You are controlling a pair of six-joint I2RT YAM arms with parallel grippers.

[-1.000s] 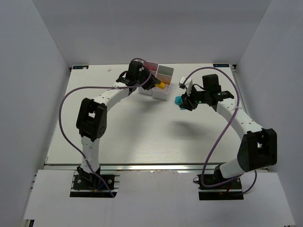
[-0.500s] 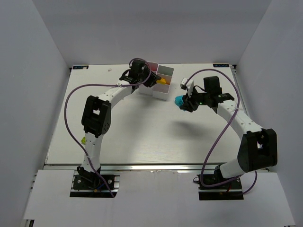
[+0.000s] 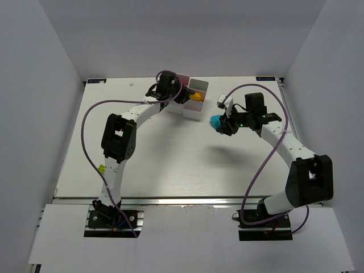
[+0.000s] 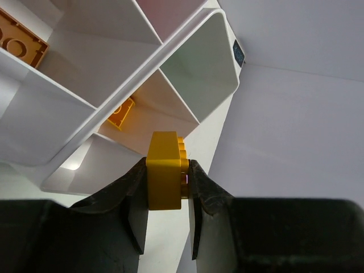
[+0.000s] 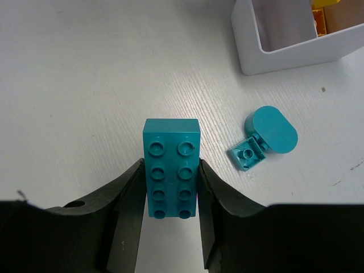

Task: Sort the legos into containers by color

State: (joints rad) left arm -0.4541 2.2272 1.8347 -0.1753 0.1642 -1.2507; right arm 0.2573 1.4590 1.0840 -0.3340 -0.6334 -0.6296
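My left gripper is shut on a yellow brick and holds it over the middle right compartment of the white containers. In the left wrist view the yellow brick sits between the fingers above the bins, which hold two orange-brown bricks. My right gripper is shut on a cyan-blue eight-stud brick above the table, right of the bins. A second cyan piece with a rounded part lies on the table beside it.
A corner of the bins shows at the top right of the right wrist view, with yellow and orange bricks inside. White enclosure walls stand on the left, right and far sides of the table.
My left gripper has carried the yellow brick a little farther back, over the bins' middle right compartment. The right gripper with the cyan brick has barely moved.
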